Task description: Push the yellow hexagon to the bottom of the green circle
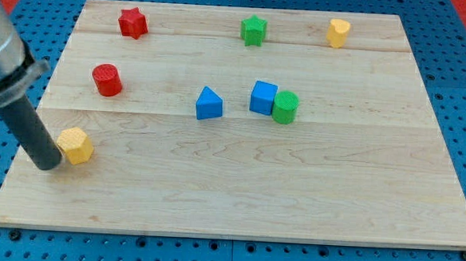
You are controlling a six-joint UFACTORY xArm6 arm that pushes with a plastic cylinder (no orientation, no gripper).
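The tip (49, 166) of the rod tool, which has no jaws and holds nothing, is being pressed against the left side of the yellow hexagon (75, 145) near the surface's (237, 203) left edge. The green circle (285, 107) is being touched by the blue cube (262, 97) mid-surface.

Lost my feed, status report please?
My tip touching yellow hexagon, on its left. Green circle mid-surface, against blue cube. Path below clear.

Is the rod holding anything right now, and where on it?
Nothing is held. My tip only presses the yellow hexagon at its left side.
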